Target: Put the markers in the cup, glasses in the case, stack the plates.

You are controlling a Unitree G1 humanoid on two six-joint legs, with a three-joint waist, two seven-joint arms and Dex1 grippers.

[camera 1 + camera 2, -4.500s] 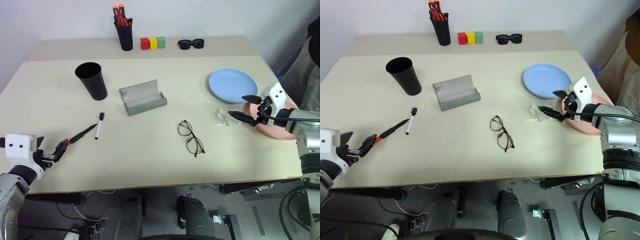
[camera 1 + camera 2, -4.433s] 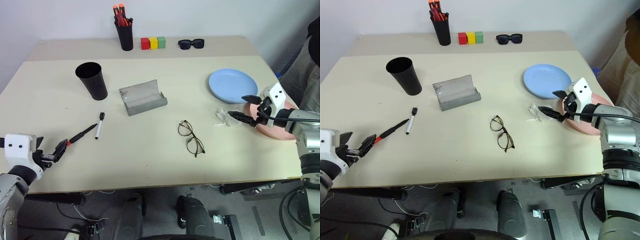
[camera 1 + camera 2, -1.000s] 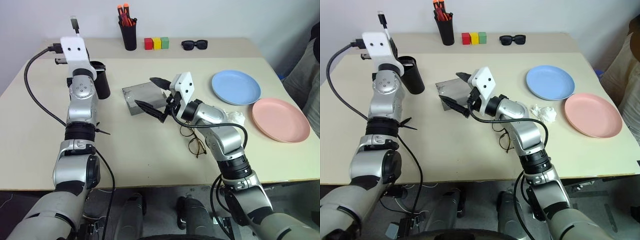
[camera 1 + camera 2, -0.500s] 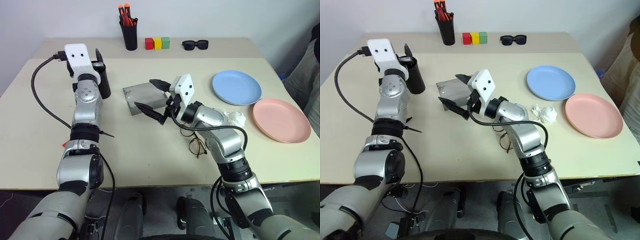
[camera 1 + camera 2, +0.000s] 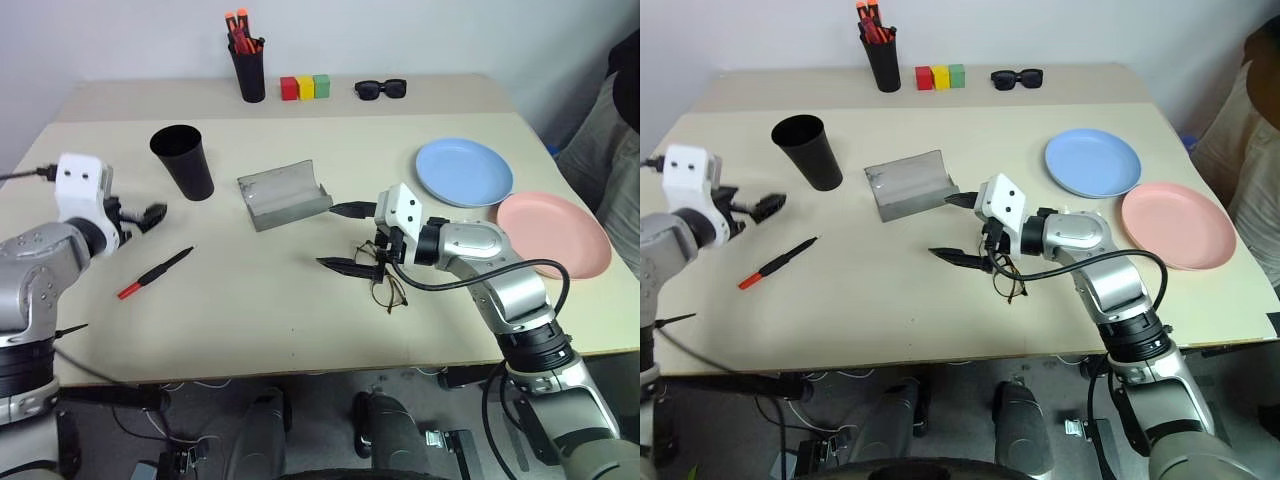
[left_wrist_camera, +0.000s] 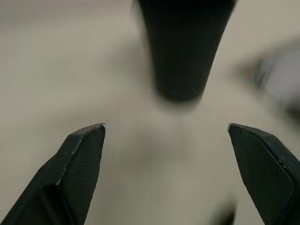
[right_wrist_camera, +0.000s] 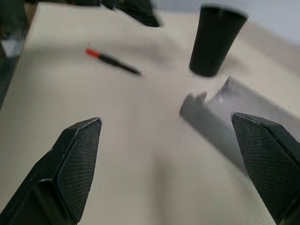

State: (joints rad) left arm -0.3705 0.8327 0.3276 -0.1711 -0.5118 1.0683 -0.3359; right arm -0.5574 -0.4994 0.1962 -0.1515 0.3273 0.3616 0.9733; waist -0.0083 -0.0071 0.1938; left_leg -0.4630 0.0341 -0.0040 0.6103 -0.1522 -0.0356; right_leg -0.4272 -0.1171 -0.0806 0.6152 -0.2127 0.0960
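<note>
Both claws stood spread wide and held nothing. Nearest the table's front edge, the right gripper (image 5: 345, 236) pointed across toward the robot's left, one finger above the other with a broad gap between them. It sat just beside the glasses (image 5: 383, 277), which lay flat on the table (image 5: 300, 330) with the temples folded; whether the lower finger touched the frame could not be determined. The left gripper (image 5: 148, 215) was over the left part of the table with its fingers (image 6: 79, 161) set well apart and empty, aimed toward the cup (image 5: 182, 160). The wrist view confirmed the cup's base directly ahead of the open fingers, with bare table between.

One marker, the black one with the red tip (image 5: 155, 273), lay flat on the table close to the left gripper and apart from it. The white marker could not be located on the table surface.

Farther back, the cup stood upright near the left side. The case (image 5: 285, 194) lay open at mid-table, lid raised, just beyond the right gripper's upper finger and not touching it. To the right, the light blue plate (image 5: 465, 172) and the pink plate (image 5: 554, 234) rested side by side, unstacked, the pink one nearer the right edge.

Along the far edge stood a narrower black cup of orange-capped markers (image 5: 246, 58), three coloured blocks (image 5: 305, 86) and black sunglasses (image 5: 381, 88).
</note>
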